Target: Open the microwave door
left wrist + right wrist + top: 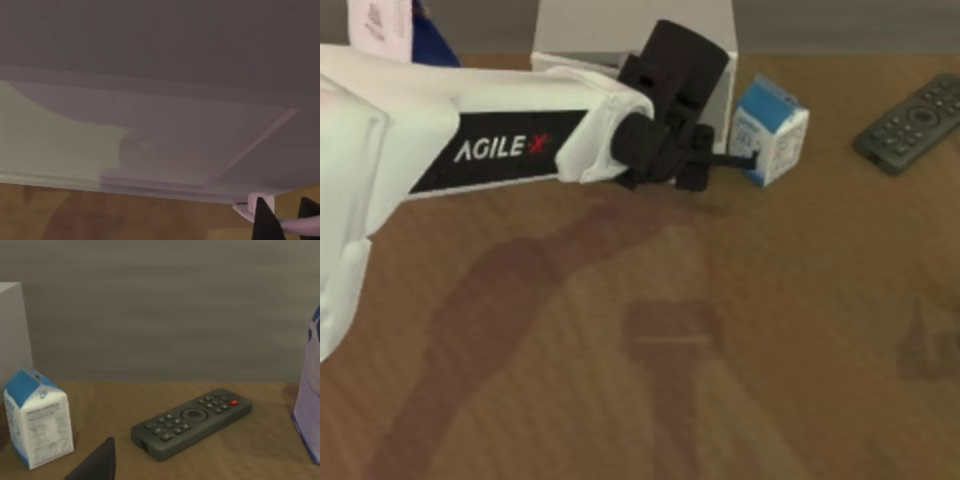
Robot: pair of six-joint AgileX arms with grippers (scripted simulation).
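Left gripper (745, 160): dark tapered fingers (264, 220) slightly parted astride the pale handle strip (250, 206) | microwave door (165, 145): flat, smooth silver-grey panel, facing the fingers.

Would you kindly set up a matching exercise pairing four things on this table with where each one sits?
Things:
1. microwave door
2. milk carton
3. remote control
4. left tool

Places:
A. far right of the table
B. back of the table, behind the left arm's wrist
C. just right of the microwave
D. reaching in front of the microwave, tips by the carton

Pairs: 1-B, 2-C, 3-A, 4-D
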